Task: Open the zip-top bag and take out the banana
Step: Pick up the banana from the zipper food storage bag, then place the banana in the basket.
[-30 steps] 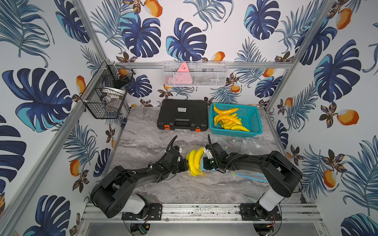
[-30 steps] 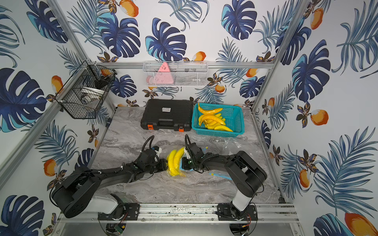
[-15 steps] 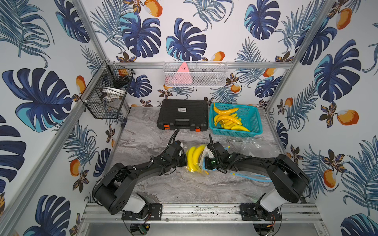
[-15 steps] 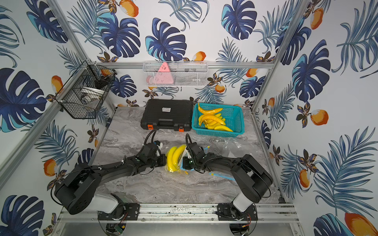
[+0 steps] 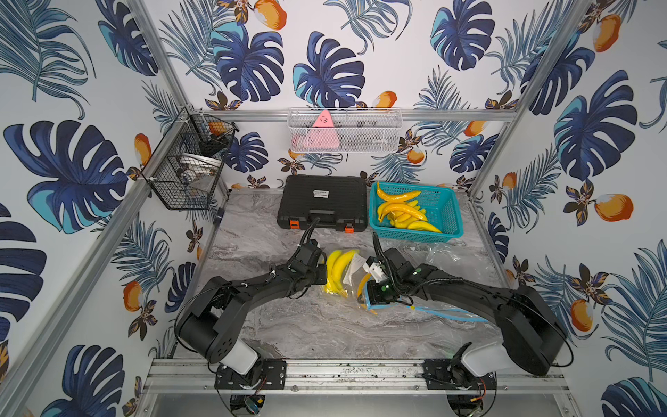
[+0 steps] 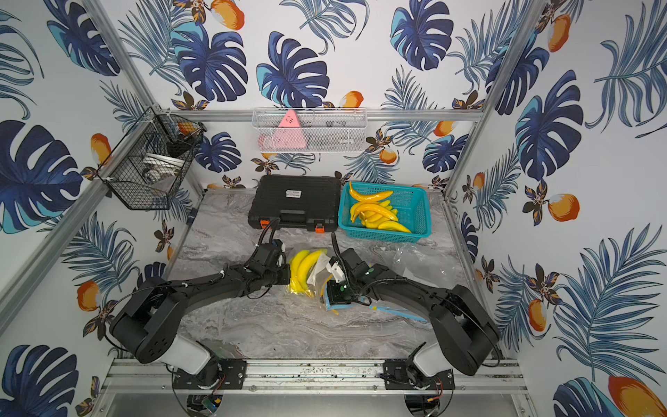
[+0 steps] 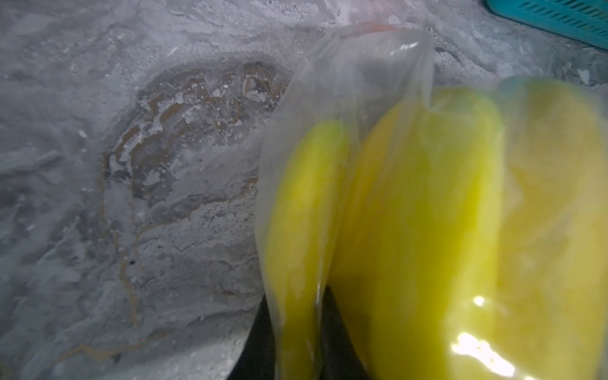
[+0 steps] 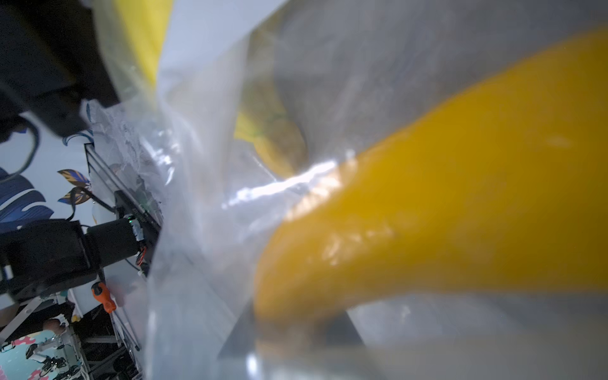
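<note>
Clear film of the zip-top bag (image 5: 353,268) is covering the bananas (image 5: 337,267), lying mid-desk (image 5: 288,325). Left end effector (image 7: 296,312) is pinching the bag around one. Right end effector (image 8: 292,325) is clamping an orange banana (image 8: 460,197), seemingly through plastic. Nothing is lying outside yet.

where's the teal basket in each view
top view: teal basket at the back right, beside the black case.
top view: teal basket, same spot.
left wrist: only a cropped corner of the teal basket, beyond the bananas.
right wrist: not in it.
shared landmark: the bagged yellow bananas, in all four views.
</note>
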You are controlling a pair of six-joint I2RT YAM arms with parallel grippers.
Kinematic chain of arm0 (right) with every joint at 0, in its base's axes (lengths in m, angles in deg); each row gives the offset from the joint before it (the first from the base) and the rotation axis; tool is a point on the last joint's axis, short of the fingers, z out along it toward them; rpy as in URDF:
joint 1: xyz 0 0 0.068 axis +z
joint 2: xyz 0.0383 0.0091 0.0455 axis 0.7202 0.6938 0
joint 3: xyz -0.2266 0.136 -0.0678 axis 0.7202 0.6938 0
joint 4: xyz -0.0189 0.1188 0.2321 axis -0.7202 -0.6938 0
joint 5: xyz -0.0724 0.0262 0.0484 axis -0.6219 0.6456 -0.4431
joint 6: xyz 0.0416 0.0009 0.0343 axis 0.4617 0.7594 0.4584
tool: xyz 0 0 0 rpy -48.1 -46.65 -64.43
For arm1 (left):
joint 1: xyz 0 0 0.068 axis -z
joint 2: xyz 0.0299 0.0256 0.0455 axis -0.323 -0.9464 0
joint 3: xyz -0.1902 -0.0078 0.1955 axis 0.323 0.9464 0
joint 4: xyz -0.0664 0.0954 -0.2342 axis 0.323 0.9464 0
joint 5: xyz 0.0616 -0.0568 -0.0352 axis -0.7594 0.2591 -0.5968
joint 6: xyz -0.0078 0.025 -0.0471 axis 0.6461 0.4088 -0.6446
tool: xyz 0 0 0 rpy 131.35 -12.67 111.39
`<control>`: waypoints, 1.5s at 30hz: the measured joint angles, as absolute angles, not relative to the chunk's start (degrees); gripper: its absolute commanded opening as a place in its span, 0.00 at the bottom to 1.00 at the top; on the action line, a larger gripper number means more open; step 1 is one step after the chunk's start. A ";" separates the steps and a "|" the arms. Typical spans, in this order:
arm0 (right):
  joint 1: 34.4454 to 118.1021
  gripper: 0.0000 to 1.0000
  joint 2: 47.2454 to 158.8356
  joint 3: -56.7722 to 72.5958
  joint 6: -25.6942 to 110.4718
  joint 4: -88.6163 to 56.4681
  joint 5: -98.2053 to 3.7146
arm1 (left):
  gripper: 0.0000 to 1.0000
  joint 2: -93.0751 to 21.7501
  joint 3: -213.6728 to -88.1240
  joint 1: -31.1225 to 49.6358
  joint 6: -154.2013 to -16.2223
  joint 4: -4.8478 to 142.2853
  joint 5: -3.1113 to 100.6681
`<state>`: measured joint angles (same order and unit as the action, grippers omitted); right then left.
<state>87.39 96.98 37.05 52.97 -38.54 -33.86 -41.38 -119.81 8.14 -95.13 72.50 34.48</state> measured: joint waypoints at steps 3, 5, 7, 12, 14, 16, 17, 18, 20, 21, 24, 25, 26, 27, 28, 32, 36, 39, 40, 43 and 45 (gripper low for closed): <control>86.06 0.29 91.65 37.16 52.12 -42.11 -34.21 | 0.00 -41.53 -119.79 8.12 -93.84 71.71 32.12; 84.99 0.29 88.41 37.79 51.86 -43.55 -34.75 | 0.00 -41.44 -119.68 7.86 -93.31 71.27 30.75; 84.75 0.29 86.71 38.01 51.29 -45.38 -35.26 | 0.00 -41.33 -119.73 7.57 -92.64 71.12 29.24; 84.44 0.30 85.99 37.14 49.45 -52.82 -38.84 | 0.00 -41.33 -120.78 6.50 -91.78 71.84 25.92; 83.65 0.30 85.11 37.22 48.88 -54.87 -39.02 | 0.00 -41.40 -121.39 6.41 -91.41 72.47 25.35; 82.67 0.30 83.98 37.22 48.49 -56.27 -38.71 | 0.00 -41.44 -121.89 6.30 -90.82 73.02 24.78; 82.26 0.30 82.88 37.22 48.49 -57.14 -38.43 | 0.00 -41.44 -122.04 6.26 -90.71 73.26 24.54; 82.15 0.30 81.35 37.22 48.49 -58.11 -38.16 | 0.00 -41.44 -122.09 6.19 -90.60 73.28 24.54; 82.19 0.31 77.16 37.03 48.56 -60.36 -37.46 | 0.00 -41.44 -122.11 6.15 -90.60 73.39 24.58; 82.19 0.32 74.08 36.79 48.84 -61.56 -37.55 | 0.00 -41.44 -122.15 6.11 -90.60 73.50 24.60; 81.14 0.34 66.19 34.49 50.04 -64.51 -40.15 | 0.00 -41.70 -122.46 5.98 -90.62 73.76 24.78; 80.05 0.35 64.87 33.01 50.06 -65.17 -42.25 | 0.00 -41.81 -122.46 5.89 -90.62 73.72 24.95; 78.63 0.35 64.92 31.72 50.02 -65.45 -43.89 | 0.00 -41.95 -122.46 5.85 -90.65 73.61 25.04; 76.40 0.34 66.32 30.32 49.74 -64.79 -45.22 | 0.00 -42.14 -122.48 5.82 -90.67 73.50 25.13; 73.14 0.33 69.25 29.05 49.32 -63.48 -45.97 | 0.00 -42.38 -122.63 5.78 -90.73 73.48 25.33; 61.10 0.31 85.20 23.91 46.57 -54.30 -46.27 | 0.00 -42.36 -122.61 5.71 -90.80 73.20 25.96; 55.50 0.35 101.44 12.66 42.89 -45.47 -46.93 | 0.00 -41.49 -122.11 5.71 -90.84 73.28 26.57; 50.80 0.47 113.13 4.68 41.89 -39.51 -46.32 | 0.00 -41.38 -122.20 5.71 -90.84 73.52 26.96; 49.49 0.50 116.28 2.52 41.87 -39.33 -45.57 | 0.00 -41.38 -122.26 5.71 -90.84 73.61 27.12; 47.50 0.68 123.36 -2.69 41.43 -38.83 -43.23 | 0.00 -41.42 -122.39 5.71 -90.84 73.74 27.42; 47.37 0.77 124.70 -3.47 40.49 -38.35 -41.68 | 0.00 -41.64 -122.39 5.71 -90.86 73.74 27.80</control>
